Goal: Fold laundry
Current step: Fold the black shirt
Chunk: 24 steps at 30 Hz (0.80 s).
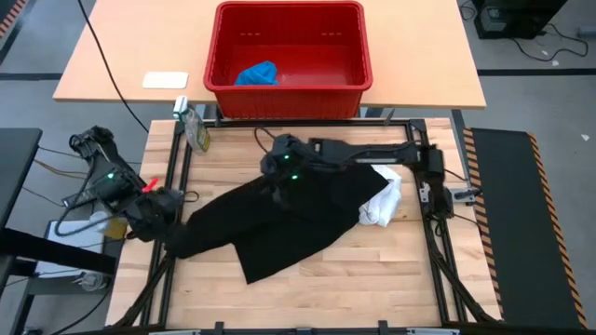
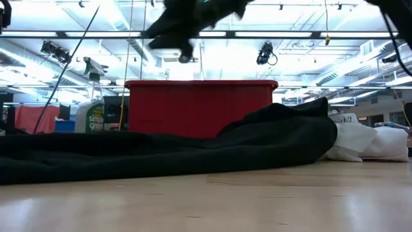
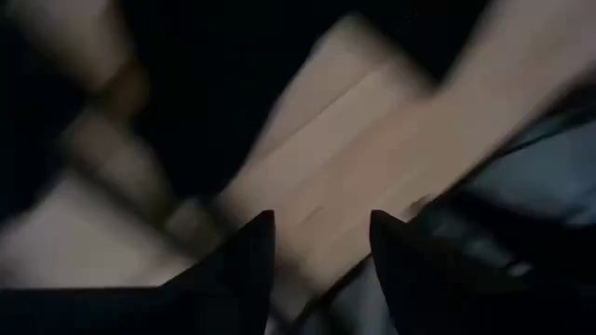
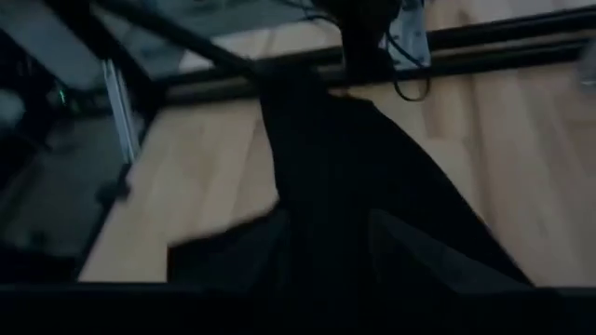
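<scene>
My left tool point(image 1: 168, 207) is raised unclenched at the sleeve end of the big floppy black cloth garment point(image 1: 279, 219) sprawling over the wooden tabletop point(image 1: 372, 270). My right tool point(image 1: 284, 172) is hovering above it; grip unclear. It's lying on the tabletop, so I'm eyeing hems.

Two dark, near-black arms are seen, built of rounded jointed segments. Small green lights are lit on the left arm point(image 1: 110, 175) and the right arm point(image 1: 291, 167). Black cables are trailed from the left arm's base.
</scene>
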Each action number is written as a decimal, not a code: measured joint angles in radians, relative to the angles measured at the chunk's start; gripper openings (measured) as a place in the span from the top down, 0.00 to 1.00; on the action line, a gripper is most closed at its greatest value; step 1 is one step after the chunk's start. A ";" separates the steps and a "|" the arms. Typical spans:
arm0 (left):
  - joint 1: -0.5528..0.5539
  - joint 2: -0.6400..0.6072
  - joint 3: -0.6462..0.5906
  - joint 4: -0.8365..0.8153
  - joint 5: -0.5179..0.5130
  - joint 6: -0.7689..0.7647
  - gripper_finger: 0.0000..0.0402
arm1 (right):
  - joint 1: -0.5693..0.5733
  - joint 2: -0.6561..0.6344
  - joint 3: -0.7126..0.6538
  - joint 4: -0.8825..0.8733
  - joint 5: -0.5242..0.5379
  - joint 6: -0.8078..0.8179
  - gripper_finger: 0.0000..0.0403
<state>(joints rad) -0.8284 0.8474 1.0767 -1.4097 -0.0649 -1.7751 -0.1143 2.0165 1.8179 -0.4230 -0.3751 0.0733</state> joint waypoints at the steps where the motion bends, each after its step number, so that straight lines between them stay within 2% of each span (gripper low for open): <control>1: 0.002 0.010 0.000 0.051 -0.056 0.037 0.55 | 0.005 -0.023 0.000 -0.047 0.014 -0.023 0.61; 3: 0.011 0.060 -0.003 0.154 -0.100 0.148 0.55 | 0.021 -0.065 0.001 -0.141 0.024 -0.053 0.61; 7: 0.016 0.249 -0.025 0.369 -0.098 0.430 0.59 | 0.074 -0.112 -0.022 -0.243 0.029 -0.065 0.61; 11: 0.039 0.439 -0.022 0.555 -0.081 0.670 0.61 | 0.147 -0.124 -0.091 -0.188 0.039 0.010 0.61; 13: 0.056 0.515 -0.024 0.563 -0.027 0.715 0.61 | 0.214 -0.122 -0.127 -0.128 0.082 0.029 0.61; 15: 0.069 0.560 -0.024 0.563 0.030 0.736 0.61 | 0.302 -0.121 -0.159 -0.033 0.159 0.037 0.61; 17: 0.045 0.579 -0.024 0.573 0.024 0.755 0.61 | 0.384 -0.121 -0.192 0.084 0.291 0.038 0.61; 19: -0.004 0.566 -0.024 0.589 -0.045 0.778 0.61 | 0.450 -0.104 -0.213 0.199 0.434 0.038 0.61; 21: -0.063 0.541 -0.022 0.580 -0.120 0.801 0.61 | 0.489 -0.071 -0.219 0.288 0.534 0.054 0.61; 24: -0.143 0.502 -0.022 0.544 -0.187 0.809 0.61 | 0.512 0.011 -0.220 0.419 0.579 0.172 0.61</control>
<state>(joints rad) -0.9717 1.3491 1.0542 -0.8658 -0.2516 -0.9666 0.3974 2.0272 1.5982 -0.0043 0.2041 0.2455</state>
